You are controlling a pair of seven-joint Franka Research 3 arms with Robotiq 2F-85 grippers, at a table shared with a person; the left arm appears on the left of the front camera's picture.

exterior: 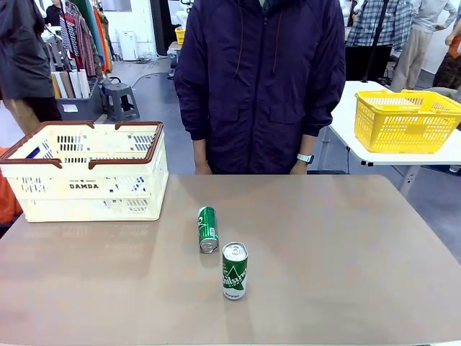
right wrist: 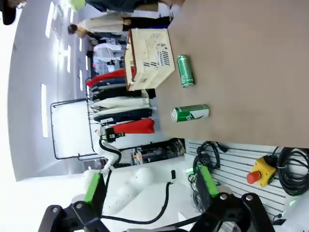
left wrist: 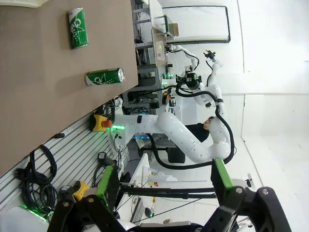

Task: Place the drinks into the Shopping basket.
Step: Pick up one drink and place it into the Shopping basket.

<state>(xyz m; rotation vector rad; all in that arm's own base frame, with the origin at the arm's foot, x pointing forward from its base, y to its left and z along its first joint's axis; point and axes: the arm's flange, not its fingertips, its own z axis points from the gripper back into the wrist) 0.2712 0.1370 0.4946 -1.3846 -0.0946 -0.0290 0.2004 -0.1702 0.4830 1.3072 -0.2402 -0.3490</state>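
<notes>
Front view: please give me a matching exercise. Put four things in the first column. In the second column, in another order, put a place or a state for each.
Things
1. Shopping basket
2. green can nearer the robot
3. green can farther from the robot
4. yellow mesh basket

Places or states
A. lying on its side
B. standing upright
C. on the white table behind, at the right
D. at the far left of the brown table

Pairs: 1-D, 2-B, 3-A, 4-C

so the green cans [left wrist: 105, 77] out ahead of the left gripper [left wrist: 164, 171] look like glossy metal with silver tops (pretty shiny tbh), the tabletop [left wrist: 38, 96] under them is smooth matt, and the basket [exterior: 90, 184] is dull slotted plastic.
</notes>
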